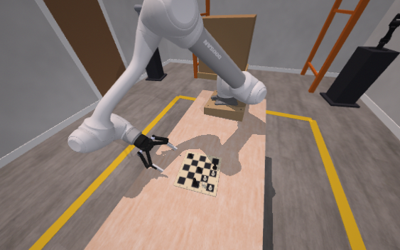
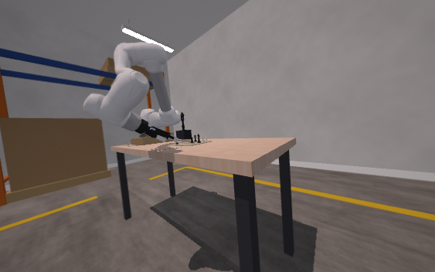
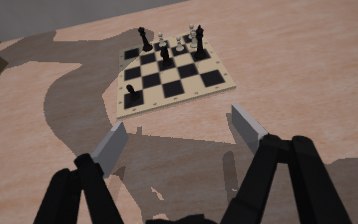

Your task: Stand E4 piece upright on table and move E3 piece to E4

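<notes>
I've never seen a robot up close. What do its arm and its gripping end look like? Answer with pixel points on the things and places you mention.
The arm (image 1: pixel 119 83) (image 2: pixel 124 94) is smooth, rounded and mostly white, with one grey tube section marked DOOSAN. At its end, the gripper (image 1: pixel 170 160) (image 3: pixel 177 121) has two black, jointed fingers tipped with flat, light-grey pads (image 3: pixel 111 150). I see no cables along the arm.

Dark capitals reading "DOOSAN" appear on the grey link of the robot arm (image 1: pixel 217 53). Small marks line the border of the chessboard (image 1: pixel 177 184) (image 2: pixel 185 144) (image 3: pixel 177 102); their characters are too small to read.
</notes>
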`<action>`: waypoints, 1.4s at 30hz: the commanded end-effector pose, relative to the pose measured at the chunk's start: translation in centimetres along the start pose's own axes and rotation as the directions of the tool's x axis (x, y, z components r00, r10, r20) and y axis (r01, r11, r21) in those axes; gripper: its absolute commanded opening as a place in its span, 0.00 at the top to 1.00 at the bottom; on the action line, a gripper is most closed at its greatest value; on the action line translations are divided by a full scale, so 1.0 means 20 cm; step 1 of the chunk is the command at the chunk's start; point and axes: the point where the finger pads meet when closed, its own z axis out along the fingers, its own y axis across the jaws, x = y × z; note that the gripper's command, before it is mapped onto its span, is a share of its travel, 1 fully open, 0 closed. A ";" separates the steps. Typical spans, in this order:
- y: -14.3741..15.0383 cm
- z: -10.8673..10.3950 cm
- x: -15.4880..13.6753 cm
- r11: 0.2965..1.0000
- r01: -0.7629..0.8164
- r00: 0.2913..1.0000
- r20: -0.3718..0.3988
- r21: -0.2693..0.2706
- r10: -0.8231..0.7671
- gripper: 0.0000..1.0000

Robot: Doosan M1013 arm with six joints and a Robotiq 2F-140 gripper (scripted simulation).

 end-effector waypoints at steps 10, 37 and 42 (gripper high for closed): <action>0.00 0.00 0.00 1.000 0.000 1.000 0.000 0.000 0.000 0.00; 0.00 -0.01 0.02 1.000 0.000 1.000 0.000 0.000 0.000 0.00; 0.00 -0.06 0.10 1.000 0.000 1.000 0.000 0.000 0.000 0.00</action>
